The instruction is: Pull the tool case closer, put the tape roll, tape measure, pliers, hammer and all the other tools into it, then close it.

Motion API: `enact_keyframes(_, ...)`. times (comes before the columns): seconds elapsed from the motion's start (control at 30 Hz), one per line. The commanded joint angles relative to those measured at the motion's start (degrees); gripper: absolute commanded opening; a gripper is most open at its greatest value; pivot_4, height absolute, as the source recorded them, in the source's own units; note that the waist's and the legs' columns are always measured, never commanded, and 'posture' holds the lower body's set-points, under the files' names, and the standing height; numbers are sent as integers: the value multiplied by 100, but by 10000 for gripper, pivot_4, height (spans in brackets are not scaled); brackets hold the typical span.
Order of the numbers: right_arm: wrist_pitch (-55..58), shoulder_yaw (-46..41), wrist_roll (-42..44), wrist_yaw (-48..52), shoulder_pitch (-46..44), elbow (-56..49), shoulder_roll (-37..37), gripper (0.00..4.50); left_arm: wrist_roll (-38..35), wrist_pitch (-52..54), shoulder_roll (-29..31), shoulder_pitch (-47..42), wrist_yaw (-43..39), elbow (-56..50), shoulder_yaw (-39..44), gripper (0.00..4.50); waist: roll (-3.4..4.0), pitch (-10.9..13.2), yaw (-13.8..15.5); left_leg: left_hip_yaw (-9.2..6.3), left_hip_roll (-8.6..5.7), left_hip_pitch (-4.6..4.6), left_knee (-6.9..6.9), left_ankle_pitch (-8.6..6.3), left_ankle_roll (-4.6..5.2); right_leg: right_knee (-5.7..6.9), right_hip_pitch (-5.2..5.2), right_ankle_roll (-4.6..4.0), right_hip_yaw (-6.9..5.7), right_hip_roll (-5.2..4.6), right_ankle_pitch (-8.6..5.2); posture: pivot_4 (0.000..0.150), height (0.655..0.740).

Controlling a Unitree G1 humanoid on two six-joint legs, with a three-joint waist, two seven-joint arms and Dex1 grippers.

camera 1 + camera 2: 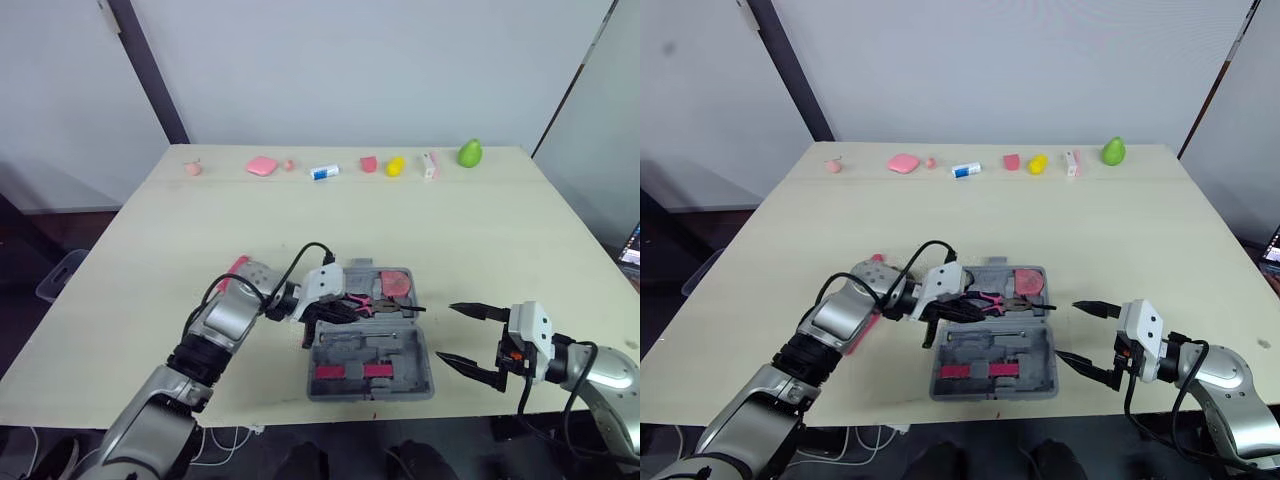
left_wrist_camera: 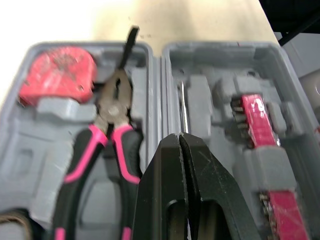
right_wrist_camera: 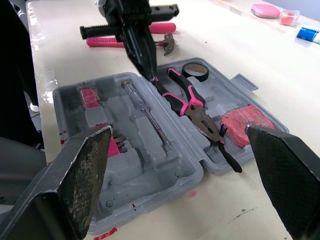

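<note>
The left gripper, clenched, points down into the open tool case; the right gripper hovers level beside it, spread wide.

The left wrist view crops the pliers at their handles.

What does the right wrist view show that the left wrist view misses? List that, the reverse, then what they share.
Right wrist view, not left wrist: the hammer lying on the table outside the tool case, the tape roll by the pliers' handles, and the open right gripper. Left wrist view, not right wrist: the seam between the shut fingers of the left gripper. Both: the pliers, red tape measure and red bit holders seated in the case.
</note>
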Motion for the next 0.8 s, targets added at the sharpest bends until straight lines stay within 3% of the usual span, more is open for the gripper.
enact_keyframes(0.03,-33,-75,35,9,-62,-132,-24,45000,108,-337,-54,-24,-54,195,-72,902,0,0,3,0,0,0,0,0,0,0,0,0,0,0,0,1500,7400)
enact_keyframes(0.57,-115,-148,-8,8,63,-82,-50,45000,852,-682,-388,-112,340,879,-394,902,2,-2,4,0,0,2,2,0,0,1,3,1,1,0,0,1500,7400)
enact_keyframes(0.8,-171,-164,-36,5,112,-49,-46,45000,949,-689,-262,195,209,673,-583,902,15,-14,12,1,0,6,6,0,0,2,8,1,2,0,1,1500,7400)
